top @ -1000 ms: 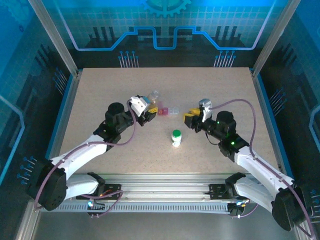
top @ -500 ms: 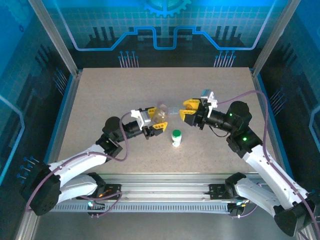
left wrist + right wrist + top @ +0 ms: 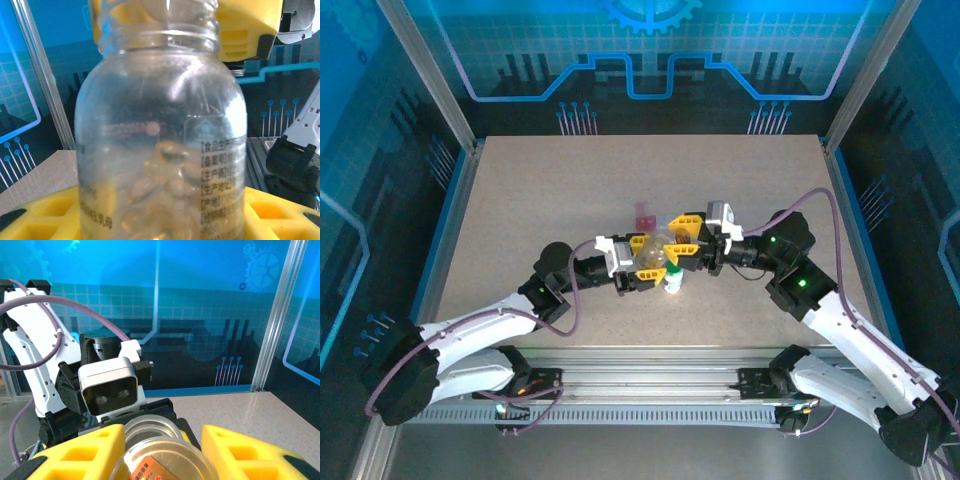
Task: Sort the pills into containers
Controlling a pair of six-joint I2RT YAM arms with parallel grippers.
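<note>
My left gripper [image 3: 645, 256] is shut on a clear bottle [image 3: 654, 257] held upright above the table centre. In the left wrist view the bottle [image 3: 160, 130] holds several pale oval pills [image 3: 175, 175] between my yellow fingers [image 3: 40, 215]. My right gripper [image 3: 681, 243] faces it, shut on a round clear vial [image 3: 165, 460] with an orange label inside. That vial's end sits right at the bottle's open mouth [image 3: 150, 424]. The white bottle with green cap [image 3: 673, 283] stands just below both grippers, partly hidden. The pink box [image 3: 643, 215] lies behind them.
The speckled table [image 3: 520, 190] is bordered by metal posts and blue walls. The left arm's wrist camera [image 3: 107, 387] sits close in front of my right fingers. Both arms crowd the middle.
Both arms have swung inward from their sides to the table centre. The left brought its bottle right and nearer. The right came left until its vial met the bottle's mouth.
</note>
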